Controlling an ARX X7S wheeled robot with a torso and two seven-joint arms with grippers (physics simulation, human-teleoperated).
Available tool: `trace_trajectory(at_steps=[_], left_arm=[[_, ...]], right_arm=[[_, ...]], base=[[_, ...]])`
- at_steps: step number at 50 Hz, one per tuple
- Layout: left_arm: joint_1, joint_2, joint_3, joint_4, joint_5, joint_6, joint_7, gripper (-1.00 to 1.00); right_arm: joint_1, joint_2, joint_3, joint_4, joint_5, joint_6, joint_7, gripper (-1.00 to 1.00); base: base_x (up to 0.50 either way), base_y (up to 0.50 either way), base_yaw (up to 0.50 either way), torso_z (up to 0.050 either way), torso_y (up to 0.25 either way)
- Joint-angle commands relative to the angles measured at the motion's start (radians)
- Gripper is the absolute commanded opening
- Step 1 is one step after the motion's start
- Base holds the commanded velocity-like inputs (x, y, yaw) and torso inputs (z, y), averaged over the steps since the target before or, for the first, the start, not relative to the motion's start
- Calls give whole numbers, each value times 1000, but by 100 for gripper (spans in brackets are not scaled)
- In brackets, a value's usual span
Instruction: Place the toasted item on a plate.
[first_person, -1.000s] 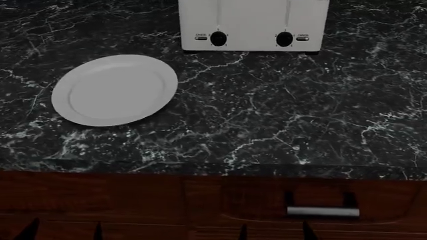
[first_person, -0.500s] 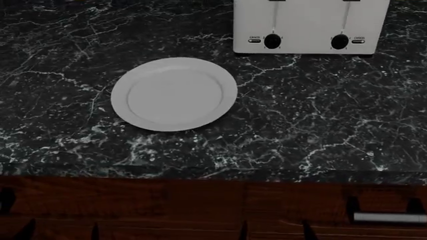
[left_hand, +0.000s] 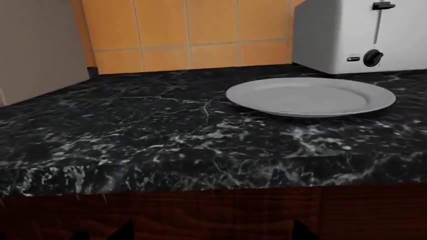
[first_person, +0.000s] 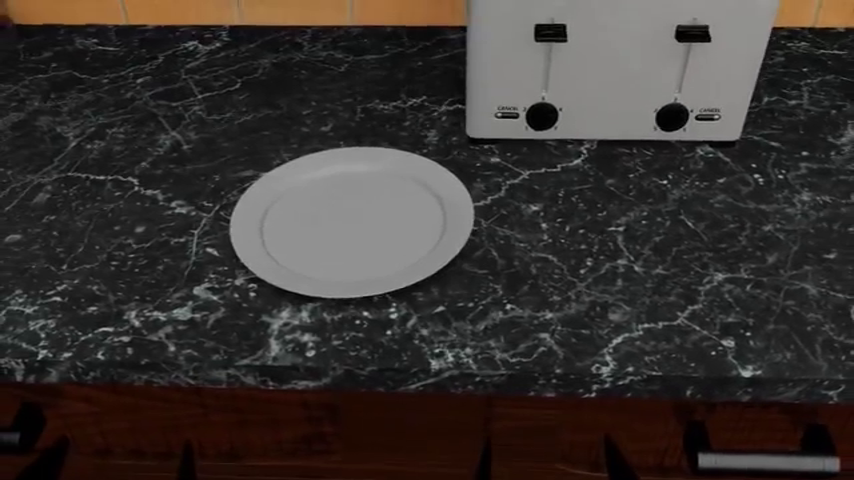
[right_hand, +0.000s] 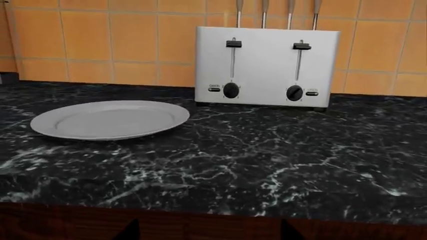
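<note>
While the black marble countertop (first_person: 627, 270) stretches wide under the head camera, the plate (first_person: 351, 222) lies flat on it, left of centre and a little nearer the front edge than the toaster (first_person: 617, 68); the plate is plain white, round, with a wide rim and a shallow middle, and nothing rests on it; the toaster stands upright behind it and to its right, close to but apart from the plate's rim, its back toward the orange tiled wall (right_hand: 100, 40); two dark knobs and two slider levers show on its front face, both levers high in their tracks; of the toasted item I can see nothing in any view, and the slots on top of the toaster are not visible from these angles, so where the bread is I cannot tell; from the left wrist camera the plate (left_hand: 311, 96) sits just in front of the toaster's corner (left_hand: 360, 35), with a pale flat panel (left_hand: 40, 47) standing at the far end of the counter; from the right wrist camera the plate (right_hand: 110, 119) and the toaster (right_hand: 265, 67) sit side by side, and thin metal rods rise behind the toaster against the tiles; below the counter runs dark wood cabinetry (first_person: 400, 440) with a silver drawer handle (first_person: 767, 461) at the right; neither gripper shows clearly in any view, so how far either is open, or whether it holds anything, I cannot say.
</note>
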Motion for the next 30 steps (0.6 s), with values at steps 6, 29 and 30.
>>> trace_trajectory(at_steps=[6, 29, 30], left_arm=[[2, -8, 1, 15, -22, -23, -15, 100], [-61, -31, 25, 157, -19, -185, -51, 100], [-65, -31, 26, 166, -24, -194, -49, 100]], right_arm=[[0, 11, -15, -14, 6, 2, 13, 100], [59, 35, -34, -103, 6, 103, 33, 100], [67, 36, -33, -112, 9, 119, 34, 100]], base=[[0, 0, 0, 50, 0], [0, 0, 0, 44, 0], [0, 0, 0, 0, 0]])
